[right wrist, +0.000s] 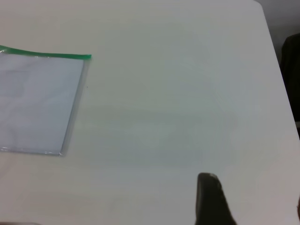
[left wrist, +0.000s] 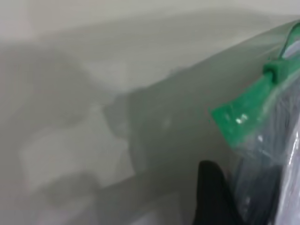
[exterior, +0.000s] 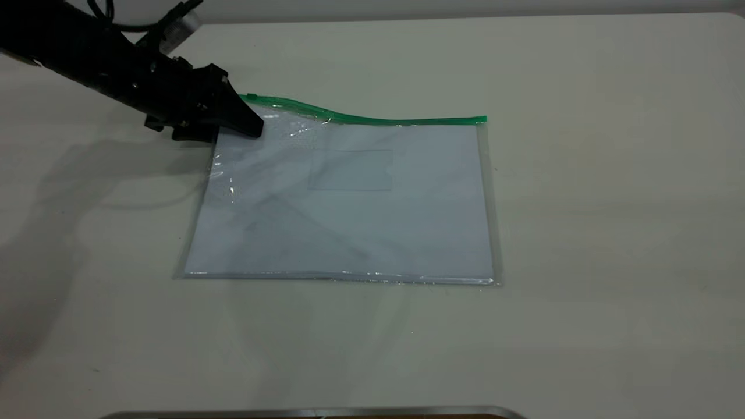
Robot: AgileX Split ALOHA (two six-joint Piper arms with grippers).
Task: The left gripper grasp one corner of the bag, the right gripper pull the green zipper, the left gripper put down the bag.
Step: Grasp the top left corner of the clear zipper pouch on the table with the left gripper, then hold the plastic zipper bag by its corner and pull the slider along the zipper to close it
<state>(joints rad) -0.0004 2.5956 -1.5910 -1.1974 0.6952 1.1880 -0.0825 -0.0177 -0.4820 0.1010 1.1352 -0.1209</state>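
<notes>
Closing on white sheets, bag.

The clear bag of white sheets lies flat, except for the corner of the bag lifted at the left claw; the green zipper runs away from that claw.

left arm: black, bulky | pincer: black wedge jaws | cable: thick black

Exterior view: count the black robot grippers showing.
1. The black wedge-jawed left gripper sits at the lifted green-edged corner of the clear plastic bag. The right gripper is outside this view.
</notes>
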